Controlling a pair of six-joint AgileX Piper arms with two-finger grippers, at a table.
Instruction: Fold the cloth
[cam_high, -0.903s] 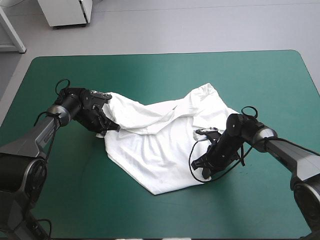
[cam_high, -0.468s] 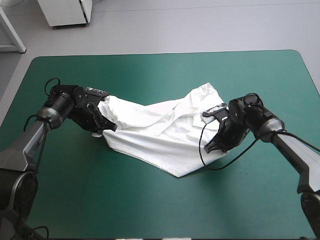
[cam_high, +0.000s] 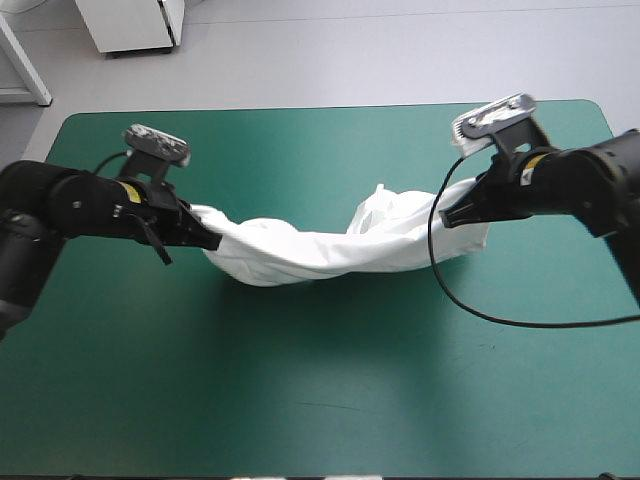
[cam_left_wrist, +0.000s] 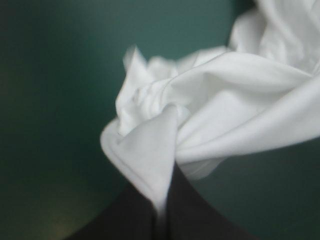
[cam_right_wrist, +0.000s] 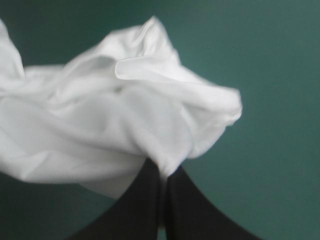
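Over the middle of the teal-green table (cam_high: 300, 400) the T-shirt (cam_high: 330, 245) hangs in a crumpled rope between the arms. The left gripper (cam_high: 213, 240) and right gripper (cam_high: 449, 216) each pinch one end. I judge no fold made yet; flattening and folding remain.

A white T-shirt (cam_high: 330, 250) hangs as a long, crumpled band across the middle of the frame, lifted by its 2 ends and sagging between them. Its left end, at centre left, is pinched to a point in the left gripper (cam_high: 212, 240). Its right end, higher at upper right, bunches loosely from the right gripper (cam_high: 447, 218). A stitched hem shows at the left pinch.
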